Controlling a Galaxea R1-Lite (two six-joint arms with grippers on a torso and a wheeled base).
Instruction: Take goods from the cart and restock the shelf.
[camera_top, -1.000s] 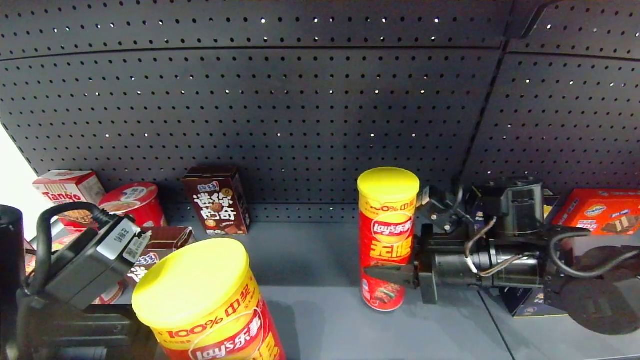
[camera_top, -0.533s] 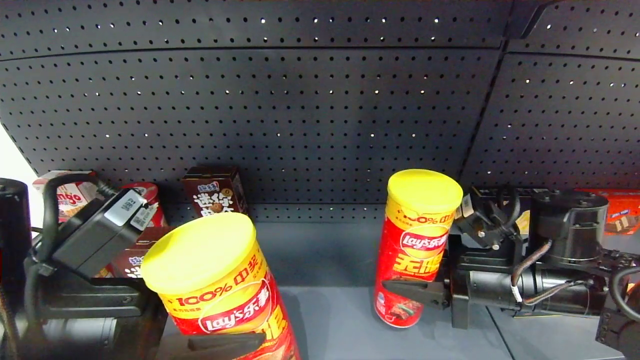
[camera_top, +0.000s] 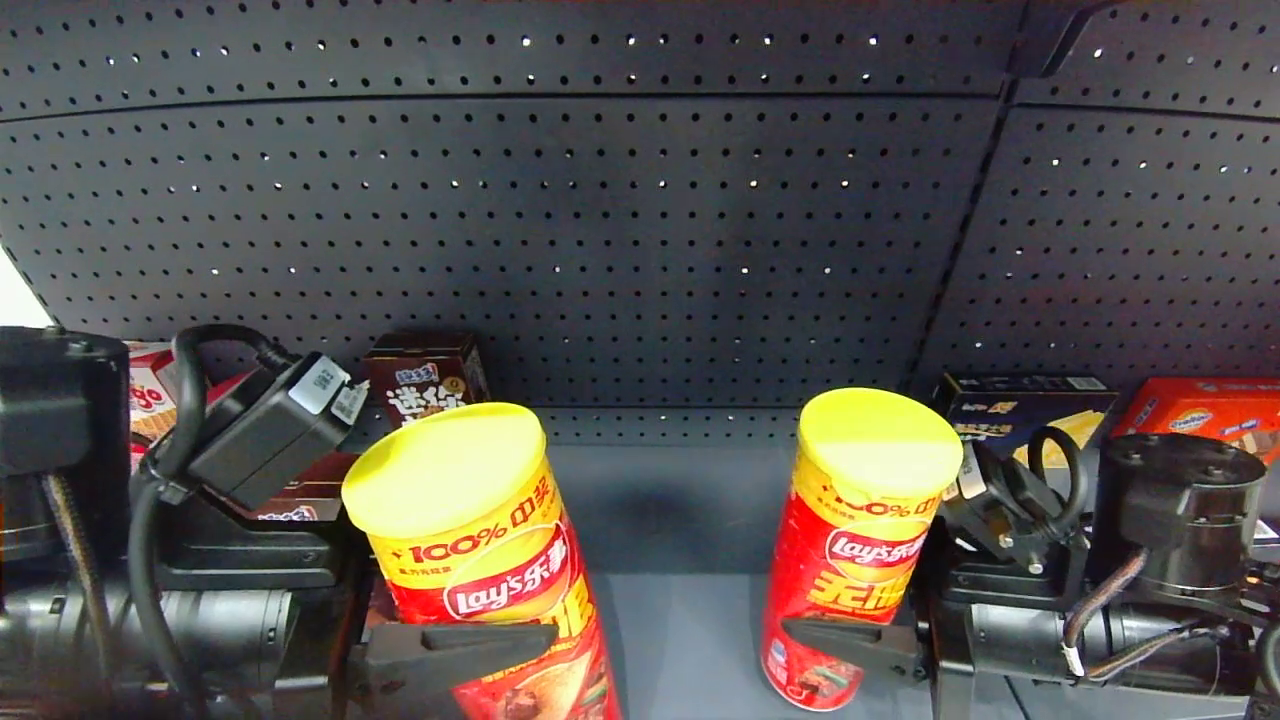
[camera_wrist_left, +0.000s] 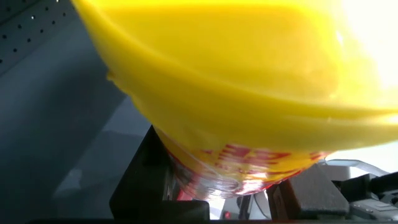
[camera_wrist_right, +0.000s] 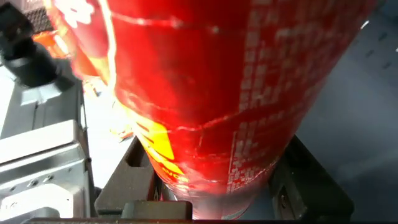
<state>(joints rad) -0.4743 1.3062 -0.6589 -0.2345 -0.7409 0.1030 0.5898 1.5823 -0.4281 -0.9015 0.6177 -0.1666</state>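
The shelf (camera_top: 680, 500), backed by a perforated panel, is seen ahead. A yellow-lidded chip can (camera_top: 470, 540) is gripped, tilted, in the left claw (camera_top: 500, 650) at the shelf's front. A second chip can (camera_top: 860, 520), likewise tilted, is clamped in the right claw (camera_top: 835, 645). A brown box (camera_top: 425, 375) is stood against the panel.

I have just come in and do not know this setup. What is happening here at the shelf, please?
The robot is restocking the shelf with both arms. Its left gripper is shut on the left chip can, and its right gripper is shut on the right chip can. Both cans lean a little near the front of the shelf, and neither is released yet. The right can's base touches the board; I cannot tell whether the left can's base does. Snack boxes stand at the back.
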